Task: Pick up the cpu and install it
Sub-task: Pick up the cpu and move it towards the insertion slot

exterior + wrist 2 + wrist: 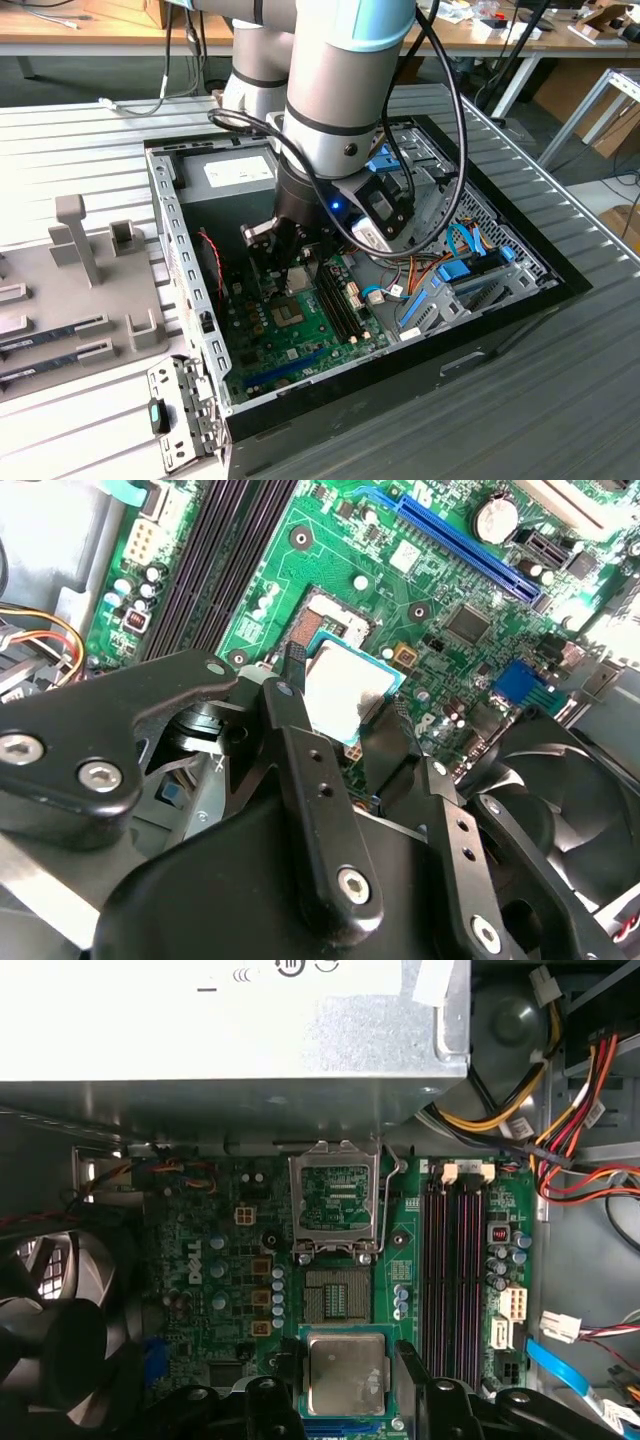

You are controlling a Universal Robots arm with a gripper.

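Two fingers [283,1368] of the hand [346,1360] clamp the cpu [345,1385] by opposite edges, so it hangs flat over the motherboard [230,1260], above the open socket [338,1295], whose retention frame [335,1200] stands flipped up, apparently to receive it.

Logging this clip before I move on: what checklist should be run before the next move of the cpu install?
1. Grip: cpu clamped in the gripper: ok.
2. Access: socket uncovered: ok.
3. Latch: retention frame swung open: ok.
4. Alignment: cpu hangs roughly over the socket: ok.
5. Tilt: cpu level with the motherboard: ok.
6. Clearance: cables away from the socket: ok.
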